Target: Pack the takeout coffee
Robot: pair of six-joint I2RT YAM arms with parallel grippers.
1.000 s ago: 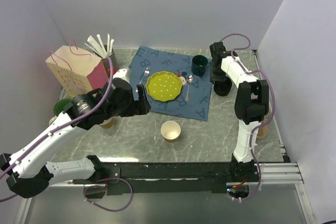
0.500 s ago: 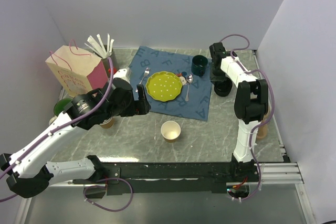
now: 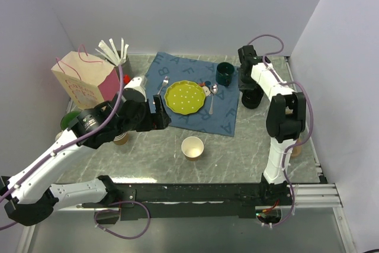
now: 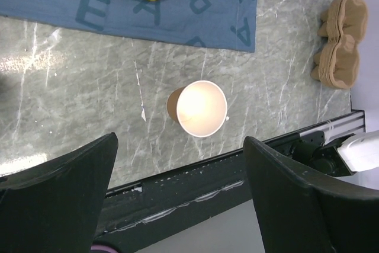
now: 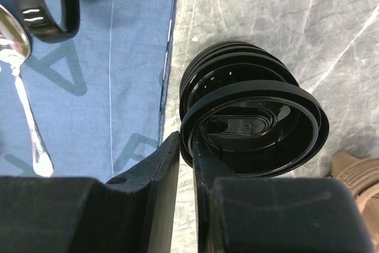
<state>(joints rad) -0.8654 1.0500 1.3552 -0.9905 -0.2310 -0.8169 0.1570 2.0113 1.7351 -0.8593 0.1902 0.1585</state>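
Note:
A lidless tan paper cup stands upright on the marble table, also in the left wrist view. No cup with a lid on it shows. My right gripper is shut on the rim of a black plastic lid, held tilted just above a stack of black lids. My left gripper is open and empty, hovering left of and above the lidless cup.
A blue cloth holds a yellow plate, a fork, a spoon and a dark green mug. A pink and beige paper bag stands far left. Brown pulp carriers lie at the right edge. A tan cup sits under my left arm.
My right gripper has risen slightly with the lid in it. My left arm has barely moved.

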